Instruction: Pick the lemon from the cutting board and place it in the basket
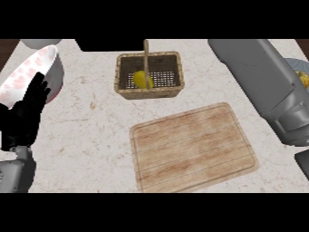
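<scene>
- Left hand (19, 115) rests open at the counter's left edge, fingers straight and pointing up.
- Lemon (142, 79) lies inside the wicker basket (171, 92), behind the bare cutting board (193, 147).
- Right forearm (267, 77) crosses the right side; its hand is out of view.

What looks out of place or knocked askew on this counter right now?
The patterned bowl by the left hand is tipped up on its side. The yellow lemon lies inside the woven wicker basket, which stands upright. The bare wooden cutting board lies flat, turned at a slight angle. The left robot hand rests open at the view's left.
</scene>
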